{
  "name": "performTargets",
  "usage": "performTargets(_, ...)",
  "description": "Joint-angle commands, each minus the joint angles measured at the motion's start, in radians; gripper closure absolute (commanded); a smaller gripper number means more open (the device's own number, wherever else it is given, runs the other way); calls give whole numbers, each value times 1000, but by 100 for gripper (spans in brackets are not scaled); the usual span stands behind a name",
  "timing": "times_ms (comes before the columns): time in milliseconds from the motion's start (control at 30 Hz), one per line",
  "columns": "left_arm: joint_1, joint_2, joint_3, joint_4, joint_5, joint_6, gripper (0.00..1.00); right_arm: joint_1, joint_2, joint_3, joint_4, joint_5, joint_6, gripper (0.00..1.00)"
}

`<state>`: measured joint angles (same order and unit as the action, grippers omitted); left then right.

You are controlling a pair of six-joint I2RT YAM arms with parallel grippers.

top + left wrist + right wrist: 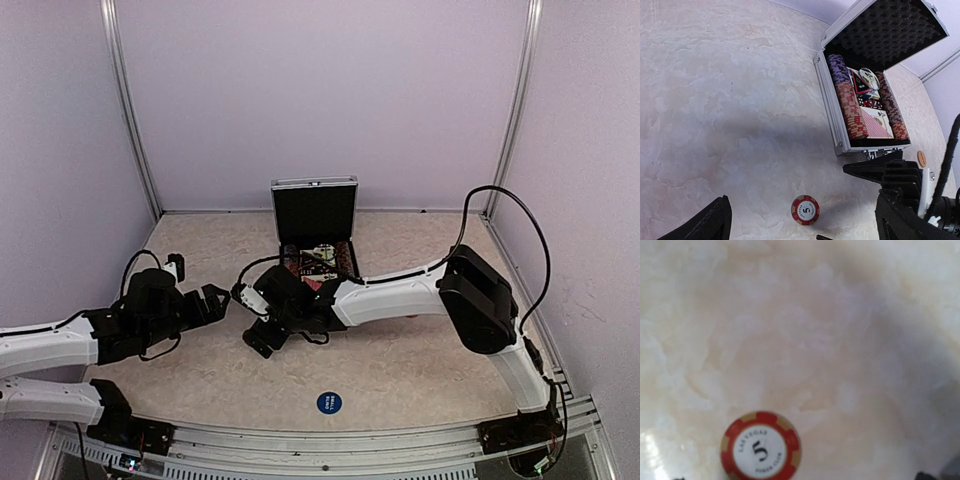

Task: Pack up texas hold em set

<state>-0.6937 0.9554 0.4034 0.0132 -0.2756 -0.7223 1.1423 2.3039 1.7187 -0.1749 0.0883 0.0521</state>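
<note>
Case (315, 212) stands open at the back centre of the table (420, 370), its lid upright and lined with black foam. In the left wrist view it fills the upper right of the frame. Its silver wall (832, 117) encloses a row of purple and red chips on the left, a darker row on the right, and cards, dice and a clear round button between them. One red chip (805, 210) marked 5 lies flat on the table outside the case, at the lower centre of that view and well apart from the case's near corner. In the right wrist view the same chip (761, 447) sits at the lower left of centre, face up, with nothing touching it. A small orange disc (922, 159) lies on the table at the right edge of the left wrist view, just past the case. In the overhead view the left gripper (222, 303) sits left of centre with its jaws apart and nothing between them. The right gripper (256, 320) sits just right of it, in front of the case, also with its jaws spread wide and holding nothing. Only the dark tips of its fingers show, at the bottom corners of the right wrist view. A blue round small blind button lies near the lower centre of the overhead view.
</note>
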Motion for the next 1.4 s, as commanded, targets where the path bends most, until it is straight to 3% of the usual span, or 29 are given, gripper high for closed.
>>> performTargets(0, 9, -47, -21, -34, -37, -20, 1, -1, 54, 51, -25, -20, 5, 0)
performTargets(433, 10, -2, -29, 10, -24, -23, 1, -2, 136, 98, -42, 3, 8, 1)
performTargets(1200, 9, -48, -44, -10, -35, -40, 1, -24, 195, 104, -133, -155, 88, 16)
performTargets(1300, 10, -53, -47, -10, -34, -43, 1, -27, 193, 92, -129, -163, 96, 19)
performTargets(1367, 10, -57, -51, -10, -32, -47, 1, -28, 193, 90, -131, -164, 98, 27)
